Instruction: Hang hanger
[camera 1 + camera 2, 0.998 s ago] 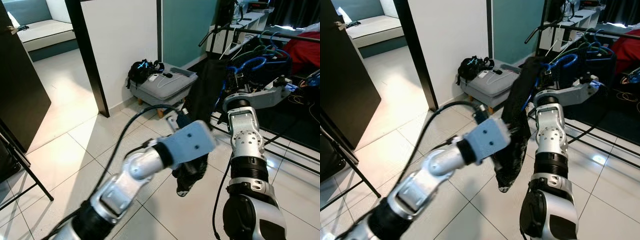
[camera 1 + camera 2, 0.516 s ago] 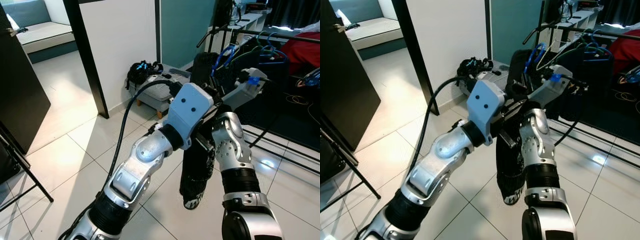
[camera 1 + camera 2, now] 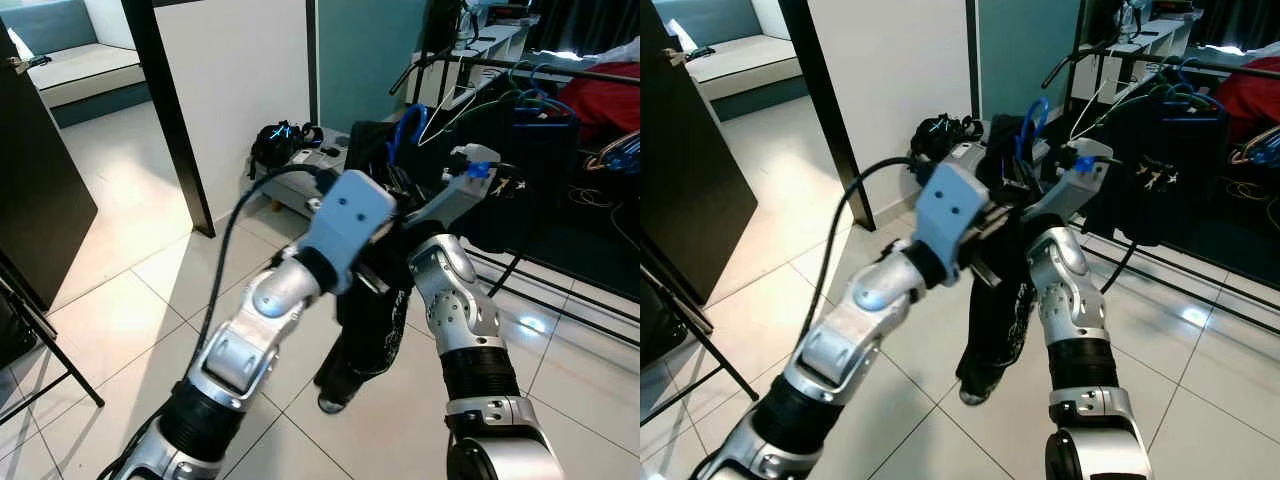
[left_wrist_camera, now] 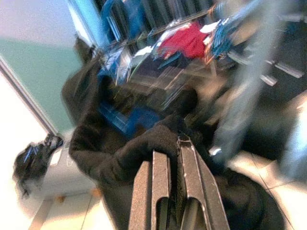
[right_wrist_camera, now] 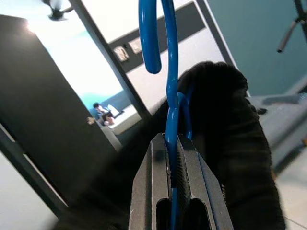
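The blue plastic-coated wire hanger (image 5: 169,96) is held up in front of the robot, its hook (image 3: 1034,116) pointing upward above a dark black garment (image 3: 998,300) that drapes from it and hangs down toward the white tiled floor (image 3: 130,290). In the right wrist view, the right end effector (image 5: 173,158) is closed tight on the hanger's neck just below the hook, with the black fabric bunched right behind the fingers. The left end effector (image 4: 169,163) sits against the garment at about shoulder height; its two fingers lie nearly together with a fold of the black cloth at their tips, though blur makes it hard to tell whether the cloth is truly pinched. Both silver arms cross in front of the hanging garment, the left arm (image 3: 270,310) reaching in from the lower left and the right arm (image 3: 460,310) rising from below.

Behind and to the right stands a black metal clothes rack (image 3: 560,68) carrying other hangers and dark clothes (image 3: 535,150), with a red item (image 3: 605,95) further back. The held hanger is near the rack's left end but not on its rail. A low grey upholstered stool (image 3: 300,180) with a black bag (image 3: 278,140) on it sits by the white wall (image 3: 240,80).
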`<state>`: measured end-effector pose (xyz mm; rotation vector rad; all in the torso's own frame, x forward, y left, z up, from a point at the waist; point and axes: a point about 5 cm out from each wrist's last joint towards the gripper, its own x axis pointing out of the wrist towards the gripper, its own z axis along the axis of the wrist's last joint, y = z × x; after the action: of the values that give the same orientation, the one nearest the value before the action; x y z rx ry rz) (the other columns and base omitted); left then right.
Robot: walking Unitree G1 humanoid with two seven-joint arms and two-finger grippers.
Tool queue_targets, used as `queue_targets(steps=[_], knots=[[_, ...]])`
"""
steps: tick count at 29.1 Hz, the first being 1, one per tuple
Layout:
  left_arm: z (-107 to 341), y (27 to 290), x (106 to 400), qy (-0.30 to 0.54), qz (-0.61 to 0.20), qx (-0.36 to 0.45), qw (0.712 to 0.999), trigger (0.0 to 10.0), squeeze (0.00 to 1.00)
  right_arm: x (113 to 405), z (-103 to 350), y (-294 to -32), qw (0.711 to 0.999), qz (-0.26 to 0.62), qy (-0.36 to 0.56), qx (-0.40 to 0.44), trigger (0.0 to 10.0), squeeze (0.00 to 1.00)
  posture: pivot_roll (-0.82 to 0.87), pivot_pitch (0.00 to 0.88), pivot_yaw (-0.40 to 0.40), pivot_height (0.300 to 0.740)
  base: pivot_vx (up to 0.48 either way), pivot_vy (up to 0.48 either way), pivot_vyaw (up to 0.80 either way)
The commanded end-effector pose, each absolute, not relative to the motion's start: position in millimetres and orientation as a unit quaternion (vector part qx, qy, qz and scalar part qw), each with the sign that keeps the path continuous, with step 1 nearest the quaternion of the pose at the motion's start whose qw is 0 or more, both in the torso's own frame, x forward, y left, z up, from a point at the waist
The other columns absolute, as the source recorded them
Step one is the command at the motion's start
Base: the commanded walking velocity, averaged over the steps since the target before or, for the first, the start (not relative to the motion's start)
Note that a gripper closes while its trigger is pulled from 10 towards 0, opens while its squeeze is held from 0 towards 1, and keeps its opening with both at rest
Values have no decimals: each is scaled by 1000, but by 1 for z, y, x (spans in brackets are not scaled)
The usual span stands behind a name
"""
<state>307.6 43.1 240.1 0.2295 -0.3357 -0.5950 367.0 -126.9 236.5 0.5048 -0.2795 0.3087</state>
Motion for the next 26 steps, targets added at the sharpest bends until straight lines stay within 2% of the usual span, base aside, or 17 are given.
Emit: queue_targets(steps=[1, 2, 3, 5, 11, 18, 22, 24, 26], knots=[[233, 56, 314, -142, -260, 120, 948, 10000, 0, 364, 244, -129, 940, 158, -155, 259, 10000, 0, -30, 0, 39, 740, 0, 0, 0], [228, 76, 317, -124, -227, 128, 958, 10000, 0, 365, 241, -139, 939, 140, -153, 275, 10000, 0, -30, 0, 39, 740, 0, 0, 0], [228, 76, 317, -124, -227, 128, 958, 10000, 0, 365, 241, -139, 939, 140, -153, 275, 10000, 0, -30, 0, 39, 740, 0, 0, 0], [221, 99, 319, -104, -189, 143, 966, 10000, 0, 367, 240, -152, 936, 119, -151, 296, 10000, 0, -27, 0, 39, 740, 0, 0, 0], [220, 109, 318, -99, -172, 149, 969, 10000, 0, 368, 239, -156, 936, 120, -143, 299, 10000, 0, -25, 0, 32, 740, 0, 0, 0], [224, 105, 318, -105, -175, 143, 968, 10000, 0, 366, 234, -149, 940, 145, -122, 285, 10000, 0, -27, 0, 32, 740, 0, 0, 0], [230, 95, 317, -115, -189, 126, 967, 10000, 0, 363, 224, -137, 947, 176, -92, 254, 10000, 0, -29, 0, 33, 740, 0, 0, 0], [234, 89, 316, -118, -199, 109, 967, 10000, 0, 362, 221, -132, 948, 185, -83, 245, 10000, 0, -27, 0, 33, 740, 0, 0, 0], [243, 74, 313, -122, -227, 36, 966, 10000, 0, 360, 218, -125, 950, 200, -77, 228, 10000, 0, -27, 0, 33, 740, 0, 0, 0]])
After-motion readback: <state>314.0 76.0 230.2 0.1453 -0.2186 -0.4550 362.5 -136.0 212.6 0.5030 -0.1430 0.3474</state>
